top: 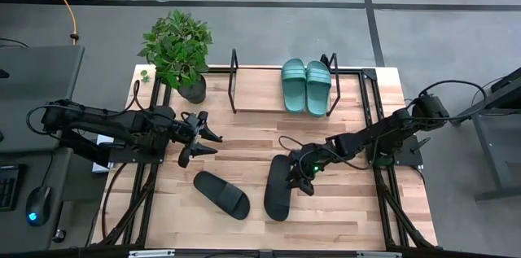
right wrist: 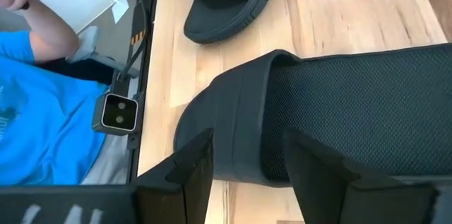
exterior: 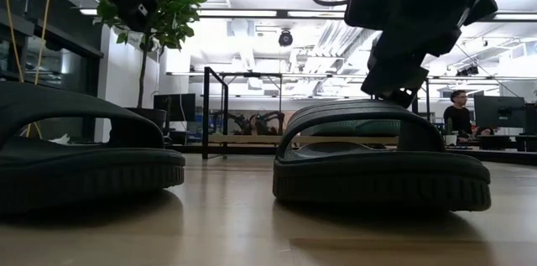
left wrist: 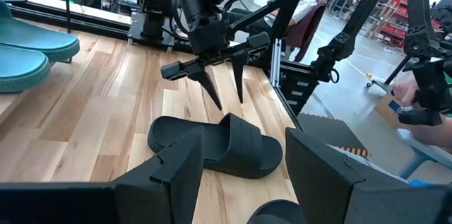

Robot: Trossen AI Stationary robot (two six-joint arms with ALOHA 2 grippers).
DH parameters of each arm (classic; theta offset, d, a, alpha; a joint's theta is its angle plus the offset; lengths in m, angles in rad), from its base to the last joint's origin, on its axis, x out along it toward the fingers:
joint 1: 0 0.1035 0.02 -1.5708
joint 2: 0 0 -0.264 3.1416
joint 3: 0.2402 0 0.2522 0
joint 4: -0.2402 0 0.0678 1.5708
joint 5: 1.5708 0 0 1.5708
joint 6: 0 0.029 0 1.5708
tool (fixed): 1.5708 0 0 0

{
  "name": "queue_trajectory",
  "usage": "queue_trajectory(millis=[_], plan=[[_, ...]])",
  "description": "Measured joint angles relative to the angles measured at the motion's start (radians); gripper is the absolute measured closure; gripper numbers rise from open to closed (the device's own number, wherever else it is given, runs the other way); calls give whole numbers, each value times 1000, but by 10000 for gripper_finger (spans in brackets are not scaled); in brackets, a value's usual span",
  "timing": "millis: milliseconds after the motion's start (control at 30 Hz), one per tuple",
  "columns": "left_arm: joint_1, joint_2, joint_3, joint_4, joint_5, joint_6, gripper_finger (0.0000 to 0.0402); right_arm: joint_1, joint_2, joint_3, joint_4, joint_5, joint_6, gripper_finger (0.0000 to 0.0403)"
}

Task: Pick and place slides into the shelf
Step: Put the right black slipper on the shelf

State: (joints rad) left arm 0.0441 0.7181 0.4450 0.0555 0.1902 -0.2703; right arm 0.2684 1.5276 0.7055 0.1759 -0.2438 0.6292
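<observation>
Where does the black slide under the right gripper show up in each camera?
High view: black ribbed-strap slide, bottom centre, right of the pair.
Low view: right, close up.
Left wrist view: centre, below the right gripper.
Right wrist view: fills the middle.
Shared landmark: the other black slide.

Two teal slides (top: 306, 85) on the shelf (top: 260, 95); two black slides (top: 221, 194) on the tabletop.

In the low view, the near black slide (exterior: 75, 153) is cut off by the picture's left edge. The right pincer (top: 304, 178) covers part of the other black slide's (top: 278, 188) strap from above. The shelf's (top: 260, 87) board is partly hidden under the teal slides (top: 306, 85).
</observation>
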Motion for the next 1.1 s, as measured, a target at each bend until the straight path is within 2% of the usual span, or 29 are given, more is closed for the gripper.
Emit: queue_trajectory(millis=[300,533,967,1100], plan=[[0,0,0,0,0,0,218,-6,54,0,7,-3,19,242],[0,0,0,0,0,0,218,-29,127,0,72,-116,55,242],[0,0,0,0,0,0,218,-31,136,0,136,-162,53,242],[0,0,0,0,0,0,218,-31,136,0,124,-163,52,259]])
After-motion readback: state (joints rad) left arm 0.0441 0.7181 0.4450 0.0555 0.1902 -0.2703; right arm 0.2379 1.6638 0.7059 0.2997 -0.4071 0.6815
